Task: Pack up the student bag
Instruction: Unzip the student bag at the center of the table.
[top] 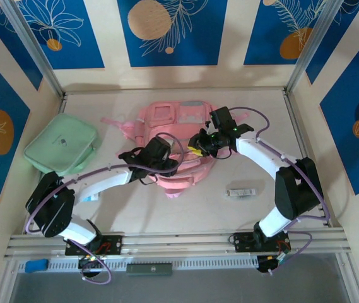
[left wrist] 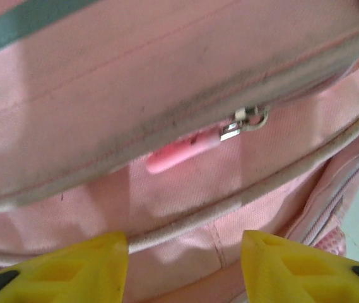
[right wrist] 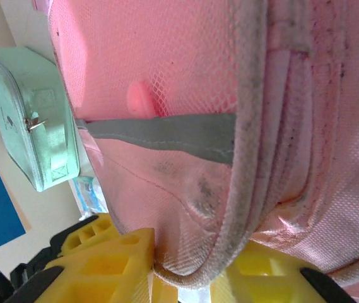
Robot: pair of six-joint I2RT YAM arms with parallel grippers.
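Obstacles: student bag [top: 179, 136], centre of tabletop [top: 185, 211]; left arm [top: 103, 177] and right arm [top: 264, 154] converging over it; mint-green case [top: 62, 145], left; small white packet [top: 241, 190], right front.
Free: near strip between arm bases; far corners.

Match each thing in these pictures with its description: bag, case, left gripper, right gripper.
Things:
1 bag
2 case
3 left gripper
4 right gripper

Descriptions:
a open, facing a zip pull
b pink
c closing on the bag's piped edge
d mint green, left of the bag

Pairs: 1-b, 2-d, 3-a, 4-c
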